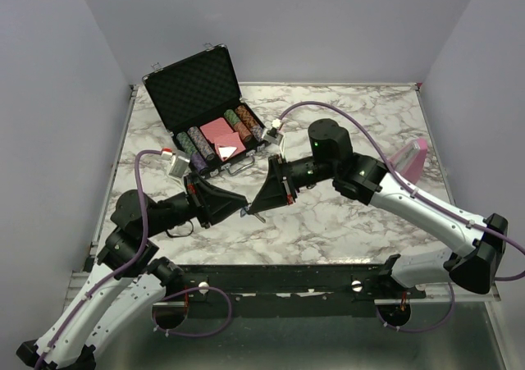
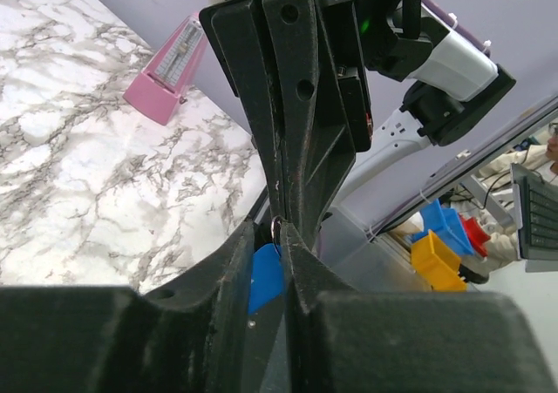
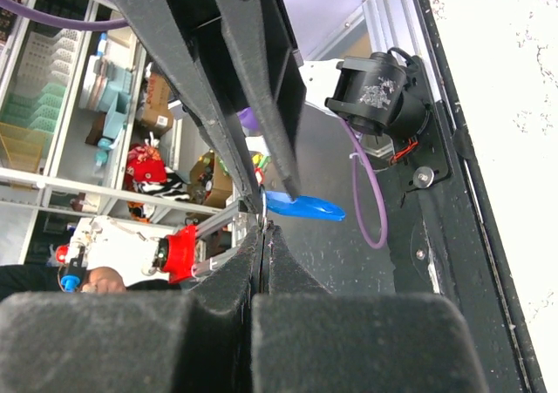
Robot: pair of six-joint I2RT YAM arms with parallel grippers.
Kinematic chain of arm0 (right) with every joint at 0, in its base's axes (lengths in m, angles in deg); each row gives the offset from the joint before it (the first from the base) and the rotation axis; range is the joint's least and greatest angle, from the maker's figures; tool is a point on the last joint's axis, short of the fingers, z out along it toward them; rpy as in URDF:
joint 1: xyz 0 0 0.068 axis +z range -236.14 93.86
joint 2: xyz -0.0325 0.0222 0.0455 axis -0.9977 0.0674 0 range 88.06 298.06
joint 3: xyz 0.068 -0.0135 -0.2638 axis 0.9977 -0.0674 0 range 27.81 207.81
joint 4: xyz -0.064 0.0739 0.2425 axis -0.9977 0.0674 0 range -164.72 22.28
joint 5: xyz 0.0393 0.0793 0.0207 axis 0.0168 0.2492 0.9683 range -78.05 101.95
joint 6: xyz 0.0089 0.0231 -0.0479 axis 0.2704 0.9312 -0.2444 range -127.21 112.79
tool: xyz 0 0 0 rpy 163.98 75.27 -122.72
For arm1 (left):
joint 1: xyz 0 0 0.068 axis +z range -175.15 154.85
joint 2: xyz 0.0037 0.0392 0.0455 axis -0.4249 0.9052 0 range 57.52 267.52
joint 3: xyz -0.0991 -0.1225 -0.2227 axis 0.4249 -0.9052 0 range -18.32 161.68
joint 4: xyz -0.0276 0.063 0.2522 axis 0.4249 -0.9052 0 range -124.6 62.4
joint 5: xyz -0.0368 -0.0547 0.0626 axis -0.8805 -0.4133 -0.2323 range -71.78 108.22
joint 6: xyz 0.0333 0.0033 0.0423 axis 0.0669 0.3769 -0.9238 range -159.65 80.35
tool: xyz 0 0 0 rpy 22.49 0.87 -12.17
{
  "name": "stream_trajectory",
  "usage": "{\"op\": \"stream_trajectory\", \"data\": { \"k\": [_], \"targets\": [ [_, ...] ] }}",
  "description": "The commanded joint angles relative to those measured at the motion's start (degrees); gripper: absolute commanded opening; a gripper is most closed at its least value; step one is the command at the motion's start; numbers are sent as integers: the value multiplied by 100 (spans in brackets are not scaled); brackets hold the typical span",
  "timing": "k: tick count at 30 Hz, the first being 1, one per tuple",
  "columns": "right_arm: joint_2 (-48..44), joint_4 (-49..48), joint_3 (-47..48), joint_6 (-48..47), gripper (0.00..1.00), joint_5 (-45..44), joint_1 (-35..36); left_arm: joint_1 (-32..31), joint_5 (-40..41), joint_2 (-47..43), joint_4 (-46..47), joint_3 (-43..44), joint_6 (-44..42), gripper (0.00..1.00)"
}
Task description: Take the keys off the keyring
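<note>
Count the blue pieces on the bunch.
1: the blue piece is clamped in the left gripper, right where the right gripper pinches a silvery ring. Silvery keys may be hidden in the pinch.

Keys (image 1: 248, 212): tiny bunch held in air, bright blue piece (image 2: 264, 275) showing, metal mostly hidden

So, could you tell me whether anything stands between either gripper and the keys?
Nothing visible does. The left gripper and the right gripper meet tip to tip, both closed on the keys; the blue piece sits between the left gripper's fingers.
</note>
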Motion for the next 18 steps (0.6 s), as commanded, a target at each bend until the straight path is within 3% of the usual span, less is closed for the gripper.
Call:
{"op": "stream_trajectory", "data": {
  "k": [1,5,18],
  "targets": [
    [43,-23,189,-70,1,32,46,16,-208,12,88,-59,18,19],
    [52,-32,206,-87,1,76,46,7,-279,65,106,-33,18,0],
    [140,539,487,-500,1,357,46,7,-999,689,-1027,626,-570,0]
  ]
}}
